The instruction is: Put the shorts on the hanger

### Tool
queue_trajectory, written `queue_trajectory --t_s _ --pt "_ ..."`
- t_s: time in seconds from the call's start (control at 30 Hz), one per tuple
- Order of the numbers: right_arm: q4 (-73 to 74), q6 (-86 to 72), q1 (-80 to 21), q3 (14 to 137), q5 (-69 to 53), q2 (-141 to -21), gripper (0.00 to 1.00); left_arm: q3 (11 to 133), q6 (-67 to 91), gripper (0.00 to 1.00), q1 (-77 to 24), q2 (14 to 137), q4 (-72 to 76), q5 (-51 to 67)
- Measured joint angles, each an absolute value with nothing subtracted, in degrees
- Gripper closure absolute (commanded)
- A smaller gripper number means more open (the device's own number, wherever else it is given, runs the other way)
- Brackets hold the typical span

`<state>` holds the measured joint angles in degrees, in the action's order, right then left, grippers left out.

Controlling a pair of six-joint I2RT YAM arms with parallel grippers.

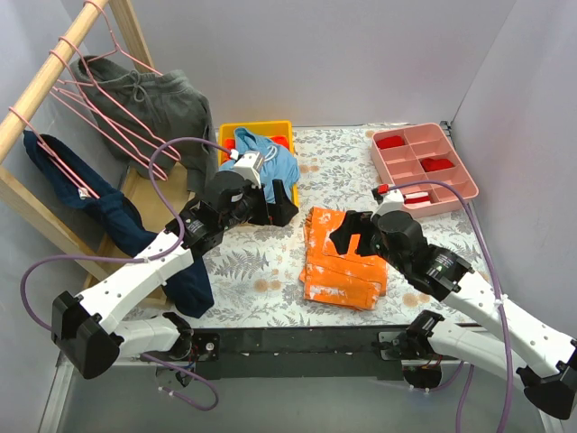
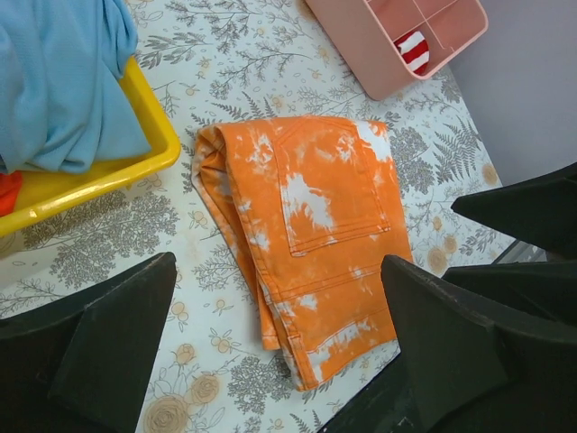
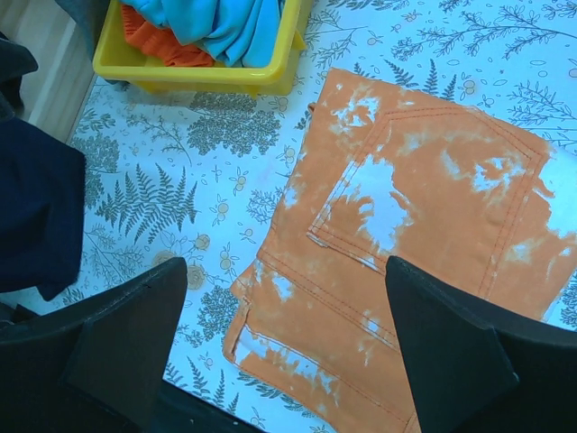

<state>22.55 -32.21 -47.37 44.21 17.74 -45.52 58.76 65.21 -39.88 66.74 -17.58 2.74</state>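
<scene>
The sky-blue shorts [image 1: 278, 165] lie bunched in a yellow bin [image 1: 257, 126] at the back of the table. They also show in the left wrist view [image 2: 63, 81] and the right wrist view [image 3: 236, 23]. Several pink wire hangers [image 1: 95, 95] hang on a wooden rack at the far left. My left gripper [image 1: 279, 207] is open and empty just in front of the bin, above the table [image 2: 279, 316]. My right gripper [image 1: 352, 236] is open and empty above the folded orange shorts [image 3: 284, 307].
Folded orange shorts [image 1: 347, 257] lie mid-table. A pink compartment tray [image 1: 424, 167] stands at the back right. Dark grey shorts [image 1: 158, 95] and a navy garment [image 1: 104, 212] hang on the rack. More orange cloth [image 3: 153, 41] lies in the bin.
</scene>
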Motion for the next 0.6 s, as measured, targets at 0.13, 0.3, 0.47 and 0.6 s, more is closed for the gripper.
queue_trajectory --t_s 0.13,0.3,0.47,0.6 --pt "23.22 -31.88 -47.37 44.21 18.13 -46.06 0.01 58.76 65.56 0.02 -39.88 67.18 -18.35 2.39" --pt "26.24 -33.06 -47.37 44.21 19.35 -46.50 0.02 58.81 65.76 0.02 -39.88 67.18 -19.35 2.24" --pt "28.01 -34.65 -47.37 44.16 19.90 -46.37 0.01 58.87 66.19 0.02 -39.88 67.18 -20.01 2.11" --pt "29.17 -35.92 -47.37 44.01 20.53 -46.09 0.02 58.87 66.46 0.02 -39.88 67.18 -20.27 2.11"
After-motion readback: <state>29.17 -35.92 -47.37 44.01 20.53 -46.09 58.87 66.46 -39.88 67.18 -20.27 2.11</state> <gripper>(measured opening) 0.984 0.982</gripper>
